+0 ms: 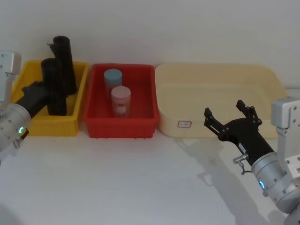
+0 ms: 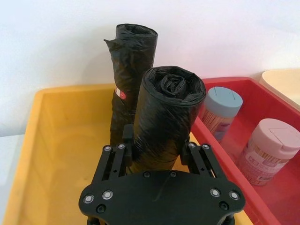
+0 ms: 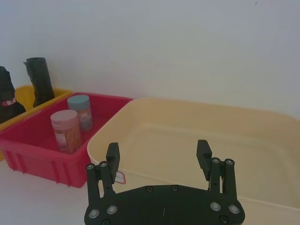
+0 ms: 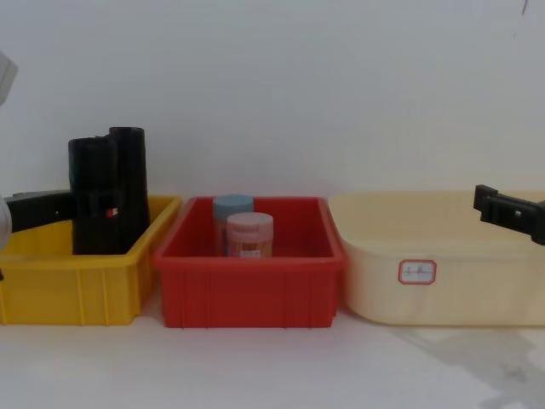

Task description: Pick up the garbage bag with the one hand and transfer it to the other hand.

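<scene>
left gripper [image 2: 157,143]: jaws closing on bag [image 2: 168,112] at mid-height | right gripper [image 1: 225,108]: jaws spread | risk: bag may tip on lift, toppling slim roll [image 2: 133,56]

Red bin [image 1: 119,126] holding a blue-lidded jar [image 1: 112,77] and a pink jar [image 1: 121,101] sits between yellow bin [image 1: 51,126] and cream tub [image 1: 211,67].

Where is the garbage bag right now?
In the head view, the garbage bag stands in the yellow bin on the robot's left. It is just in front of the slimmer black roll, with the left gripper around it.
</scene>
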Robot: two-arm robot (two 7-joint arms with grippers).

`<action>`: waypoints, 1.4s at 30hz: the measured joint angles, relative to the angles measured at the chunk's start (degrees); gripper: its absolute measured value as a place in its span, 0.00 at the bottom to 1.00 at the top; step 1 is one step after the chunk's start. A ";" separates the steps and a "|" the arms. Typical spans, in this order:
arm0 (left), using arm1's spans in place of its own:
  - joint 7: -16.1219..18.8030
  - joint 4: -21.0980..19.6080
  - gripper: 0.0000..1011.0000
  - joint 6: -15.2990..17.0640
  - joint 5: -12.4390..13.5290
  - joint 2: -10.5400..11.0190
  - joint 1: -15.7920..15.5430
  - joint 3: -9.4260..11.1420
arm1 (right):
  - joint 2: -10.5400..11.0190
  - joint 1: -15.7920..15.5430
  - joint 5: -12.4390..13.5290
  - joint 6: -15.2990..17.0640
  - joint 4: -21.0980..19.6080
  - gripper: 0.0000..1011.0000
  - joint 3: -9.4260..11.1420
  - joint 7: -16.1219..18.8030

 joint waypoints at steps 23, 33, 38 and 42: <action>-0.16 0.00 0.41 -0.10 -0.09 0.00 -0.04 0.00 | -1.30 8.39 -0.81 5.34 3.24 0.99 -4.00 4.85; -0.16 -0.01 0.40 -0.11 -0.09 0.00 -0.04 0.00 | -3.39 16.78 -2.05 13.01 6.55 0.99 -8.06 7.96; -0.16 -0.01 0.40 -0.11 -0.09 0.00 -0.04 -0.01 | -5.08 21.44 -2.81 17.17 9.30 0.99 -10.27 9.26; -0.15 -0.01 0.40 -0.11 -0.08 0.00 -0.04 0.00 | -6.30 24.45 -3.55 19.75 11.50 0.99 -11.64 9.89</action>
